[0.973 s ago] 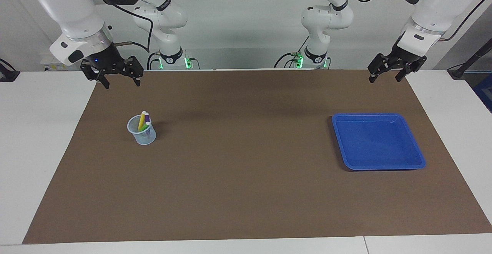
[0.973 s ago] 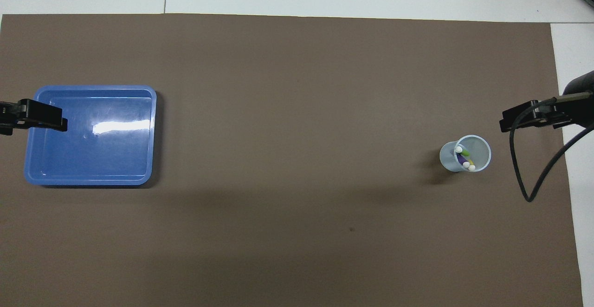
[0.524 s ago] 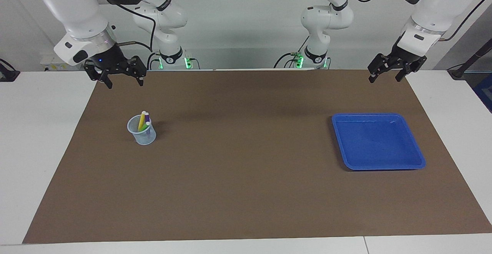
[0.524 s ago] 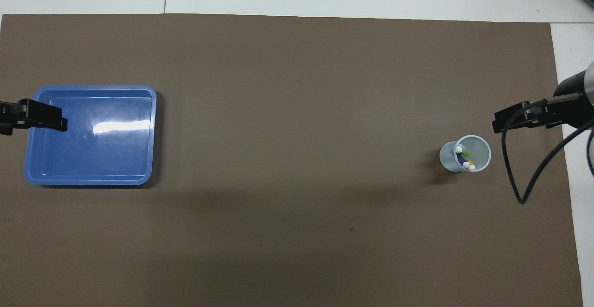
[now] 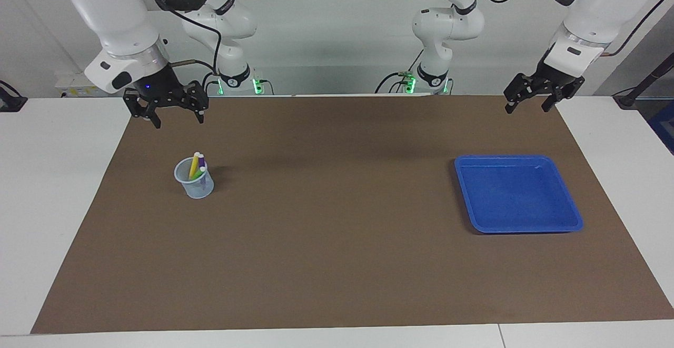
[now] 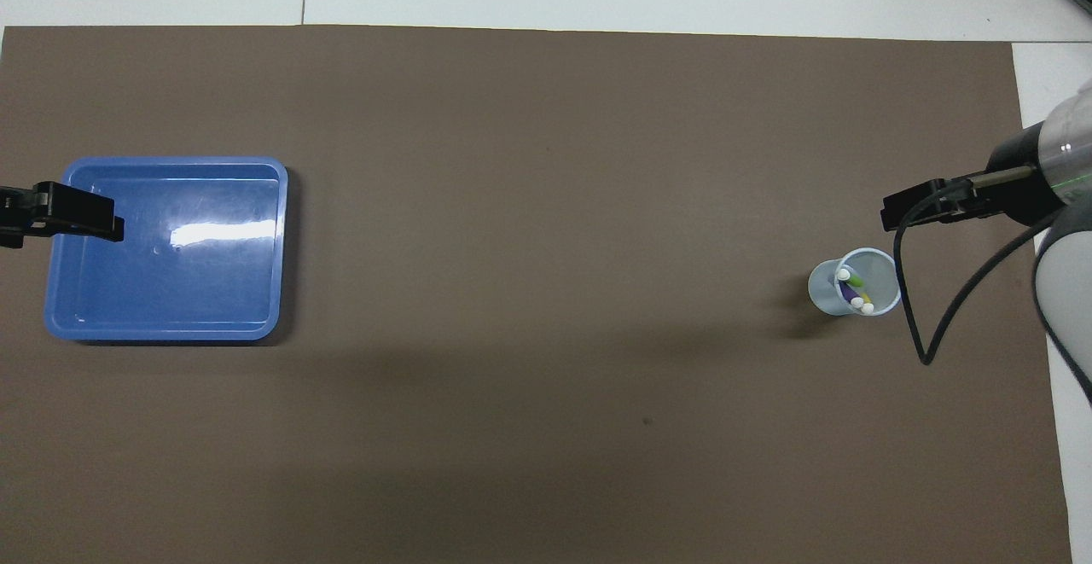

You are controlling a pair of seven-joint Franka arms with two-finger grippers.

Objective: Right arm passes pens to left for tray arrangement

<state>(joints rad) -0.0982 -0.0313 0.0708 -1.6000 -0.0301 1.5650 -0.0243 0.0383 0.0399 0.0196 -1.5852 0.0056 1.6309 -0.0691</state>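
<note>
Here, pens (image 5: 197,165) upright in cup (image 5: 196,185), well below right fingers (image 5: 156,120) spread empty, left fingers (image 5: 509,107) spread too.

Pens (image 5: 197,167): three slim markers, green, yellow and purple, pale ends up, standing tilted together in a small translucent cup (image 5: 195,186) at the right arm's end of the worktop.
Tray (image 5: 571,214): shallow blue, rectangular, rounded corners, raised rim, lying flat at the left arm's end, well apart from the pens.
</note>
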